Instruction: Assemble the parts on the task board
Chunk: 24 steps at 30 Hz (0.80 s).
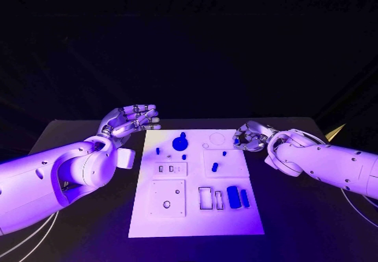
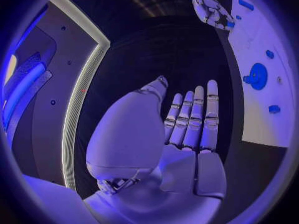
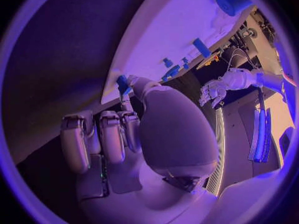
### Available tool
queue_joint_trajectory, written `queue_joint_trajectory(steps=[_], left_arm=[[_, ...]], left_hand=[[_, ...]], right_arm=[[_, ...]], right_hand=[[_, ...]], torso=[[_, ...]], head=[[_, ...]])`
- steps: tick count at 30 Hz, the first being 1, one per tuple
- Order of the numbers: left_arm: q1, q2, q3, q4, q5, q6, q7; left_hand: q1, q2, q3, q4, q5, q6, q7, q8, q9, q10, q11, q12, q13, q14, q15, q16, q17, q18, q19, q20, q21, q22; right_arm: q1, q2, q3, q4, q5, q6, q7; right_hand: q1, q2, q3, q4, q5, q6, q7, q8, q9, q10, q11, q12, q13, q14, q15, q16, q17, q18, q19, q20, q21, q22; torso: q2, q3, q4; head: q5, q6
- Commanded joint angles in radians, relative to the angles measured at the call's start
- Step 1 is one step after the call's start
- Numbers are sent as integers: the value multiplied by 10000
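The white task board (image 1: pixel 197 218) lies in the middle of the black table. A round blue disc part (image 1: pixel 180 143) (image 2: pixel 256 76) stands near the board's far edge, with small blue parts (image 1: pixel 214 167) around the middle. Two long blue parts (image 1: pixel 233 195) lie at the near right. My left hand (image 1: pixel 130 123) (image 2: pixel 187 119) hovers by the board's far left corner, fingers straight and apart, holding nothing. My right hand (image 1: pixel 253 136) (image 3: pixel 124 134) is at the board's far right edge, and its fingers pinch a small blue part (image 3: pixel 122 84) (image 2: pixel 230 24).
The board has rectangular recesses (image 1: pixel 205 197) beside the long parts and an oval hole (image 1: pixel 167 204) in its near left plate. Bare black table (image 1: pixel 299 218) runs along both sides of the board and in front of it.
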Motion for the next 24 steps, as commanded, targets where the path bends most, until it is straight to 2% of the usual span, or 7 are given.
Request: queue_joint_trajectory(steps=[1,7,24], left_arm=[[8,7,8,11,-2,162,72],[8,9,8,8,-2,169,68],[8,-2,8,11,-3,173,61]], left_hand=[[84,13,-10,-74,-66,31,343,33,-3,36,-1,-28,-2,-62,-34,35,9,97,-56,-20,55,9],[84,13,-10,-74,-66,31,343,33,-3,36,-1,-28,-2,-62,-34,35,9,97,-56,-20,55,9],[84,13,-10,-74,-66,31,343,33,-3,36,-1,-28,-2,-62,-34,35,9,97,-56,-20,55,9]], right_arm=[[-8,-1,-2,7,-179,-143,-106],[-8,-4,-2,19,-185,-182,-101],[-11,-33,-2,9,-204,-217,-131]], right_hand=[[-167,-66,58,-6,-65,6,-11,3,2,479,-81,15,2061,1042,-74,62,2632,-145,1046,-53,47,2627],[-521,-363,-21,3,-174,-347,91,-177,-81,378,7,-89,1965,1042,-9,62,2632,-145,1046,-18,47,2627],[-579,-388,-23,-23,-270,-487,127,-250,-114,340,43,-127,1930,1042,25,62,2632,-145,1046,15,47,2627]], torso=[[-2,1,1],[1,-1,6],[-6,-5,8]], head=[[-7,22],[-24,11],[-34,1]])
